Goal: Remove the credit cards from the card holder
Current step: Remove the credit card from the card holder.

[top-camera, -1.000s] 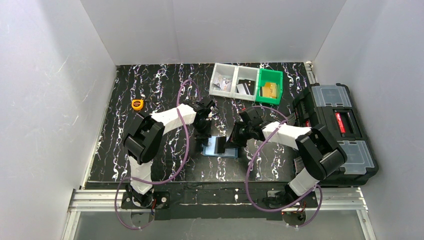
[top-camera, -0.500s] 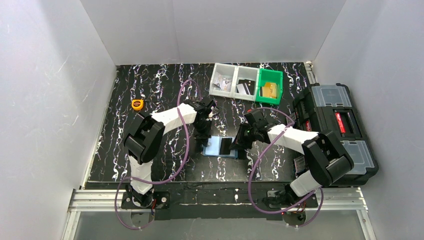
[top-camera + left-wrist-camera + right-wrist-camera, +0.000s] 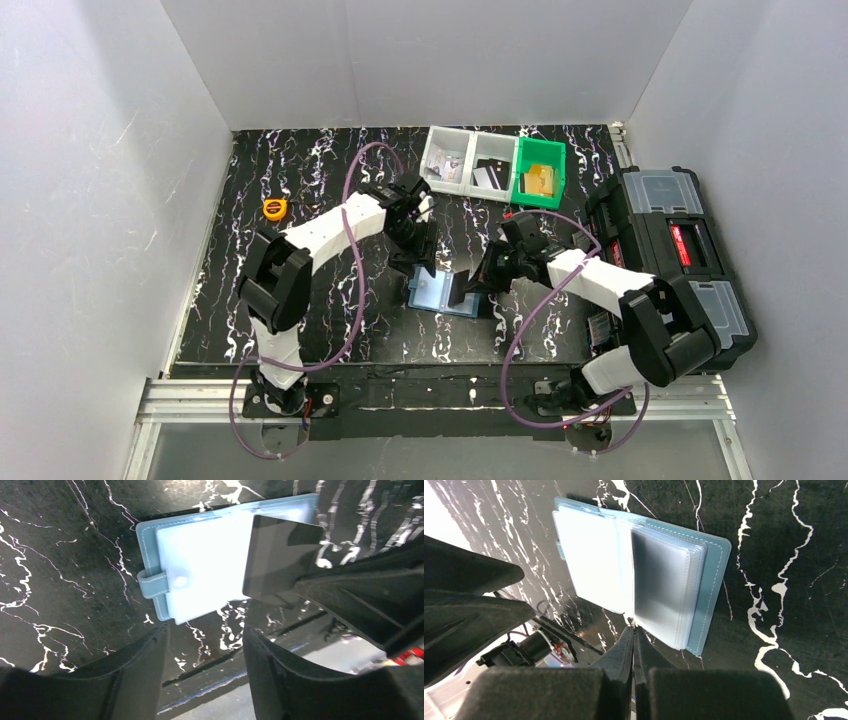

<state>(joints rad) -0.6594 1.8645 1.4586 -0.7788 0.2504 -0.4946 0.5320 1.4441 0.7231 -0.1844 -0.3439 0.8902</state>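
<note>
Dusty-blue card holder lies open on your black marbled worktop. Your right hand is pinched tight on a dark card standing over it. Just beyond, your left hand hovers, fingers spread, holding nothing.

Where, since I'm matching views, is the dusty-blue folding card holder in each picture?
Top external: dusty-blue folding card holder mid-frame, just below centre.
Left wrist: upper middle, lying open.
Right wrist: upper middle.
Shared landmark: the dark card pinched in the right tool.
</note>
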